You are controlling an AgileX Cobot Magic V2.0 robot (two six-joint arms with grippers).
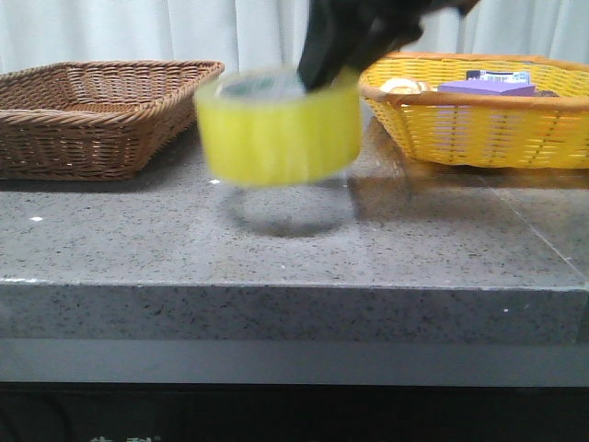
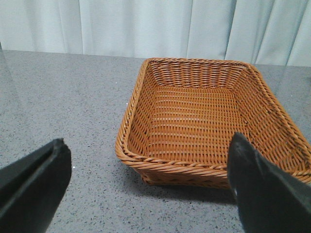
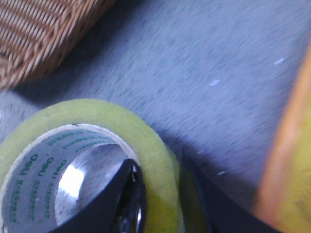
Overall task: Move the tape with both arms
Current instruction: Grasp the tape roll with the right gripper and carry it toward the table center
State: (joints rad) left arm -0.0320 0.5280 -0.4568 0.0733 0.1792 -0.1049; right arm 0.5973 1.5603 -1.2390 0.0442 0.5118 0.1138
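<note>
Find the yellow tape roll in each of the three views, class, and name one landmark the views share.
Front view: the tape hangs mid-frame above the table, held by the right claw.
Left wrist view: not in it.
Right wrist view: lower left, one finger inside the core.
Shared landmark: the brown wicker basket.

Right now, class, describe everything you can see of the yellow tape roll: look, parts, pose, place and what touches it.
The tape is a wide, thick roll of translucent yellow packing tape with a white inner core printed in green. It is blurred in the front view and held above the grey stone table, its shadow beneath it, between the brown basket and the yellow basket. The right end effector pinches its wall, one finger inside the core, one outside.
</note>
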